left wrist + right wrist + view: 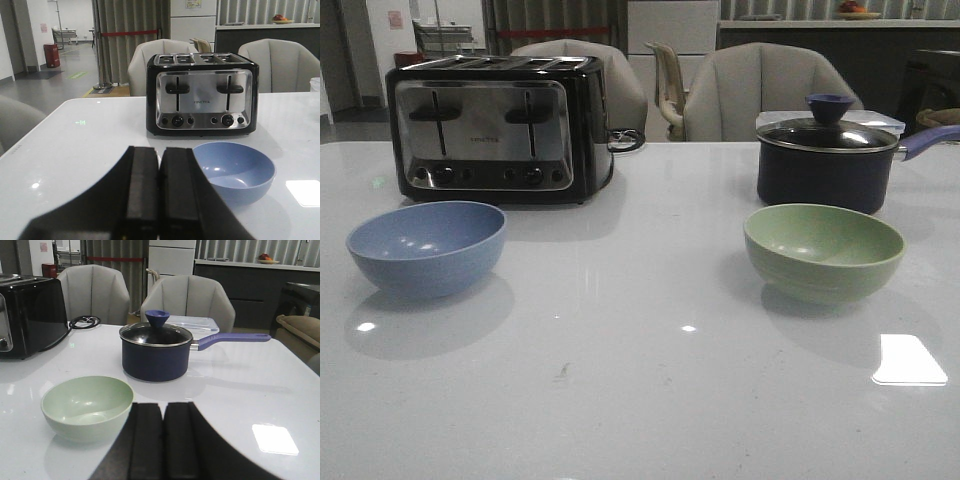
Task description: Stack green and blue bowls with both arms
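Observation:
The dusty blue bowl (pixel 427 247) sits upright and empty on the left of the white table. The pale green bowl (pixel 823 251) sits upright and empty on the right. Neither arm shows in the front view. In the left wrist view my left gripper (pixel 159 150) is shut and empty, with the blue bowl (pixel 234 171) just beyond and beside its fingertips. In the right wrist view my right gripper (pixel 164 405) is shut and empty, with the green bowl (pixel 87 407) close beside its fingertips.
A black and chrome toaster (pixel 498 126) stands behind the blue bowl. A dark navy lidded saucepan (pixel 827 157) with a long handle stands behind the green bowl. The white table (pixel 640 400) has grey chairs (pixel 760 90) along its far edge.

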Tool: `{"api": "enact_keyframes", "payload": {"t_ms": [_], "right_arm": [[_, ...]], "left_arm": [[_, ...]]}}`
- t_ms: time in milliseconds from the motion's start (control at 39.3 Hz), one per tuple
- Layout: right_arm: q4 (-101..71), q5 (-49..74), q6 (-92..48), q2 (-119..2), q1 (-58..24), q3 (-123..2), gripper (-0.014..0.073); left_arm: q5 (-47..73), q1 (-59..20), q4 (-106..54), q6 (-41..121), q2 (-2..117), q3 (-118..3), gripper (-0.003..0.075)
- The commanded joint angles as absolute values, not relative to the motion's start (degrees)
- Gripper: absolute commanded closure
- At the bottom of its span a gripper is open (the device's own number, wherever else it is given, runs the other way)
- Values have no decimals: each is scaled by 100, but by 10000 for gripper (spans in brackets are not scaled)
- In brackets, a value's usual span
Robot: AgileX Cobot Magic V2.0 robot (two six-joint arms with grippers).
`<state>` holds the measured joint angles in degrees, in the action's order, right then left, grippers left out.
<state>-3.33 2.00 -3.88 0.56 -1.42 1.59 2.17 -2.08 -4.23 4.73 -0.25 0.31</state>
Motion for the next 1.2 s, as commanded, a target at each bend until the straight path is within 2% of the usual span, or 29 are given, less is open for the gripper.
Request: {"api": "enact_keyframes", "payload": {"t_ms": [0, 382, 534, 611, 712, 840, 916, 1170], "right_arm": [[-335, -333, -425, 175, -102, 154, 559], [-335, -333, -425, 175, -102, 154, 559], [-316, -702, -425, 176, -102, -112, 559], [-310, -124, -425, 162, -102, -945, 559], [-290, 666, -431, -227, -102, -2317, 559], [-290, 1798, -431, -1317, -102, -3782, 559], [-290, 2467, -431, -1897, -102, -4272, 559], [-290, 4088, -431, -3595, -102, -4334, 559]], "left_arm": [[-276, -200, -457, 456, -148, 141, 620], [-276, -200, -457, 456, -148, 141, 620], [-803, -200, -470, 451, -148, 23, 619], [-630, -200, -480, 451, -137, -579, 619], [253, -200, -480, 451, 88, -1862, 620], [1432, -200, -480, 451, 896, -3468, 619], [2162, -200, -491, 451, 1368, -4037, 619], [2859, -200, -500, 451, 2263, -3893, 620]]}}
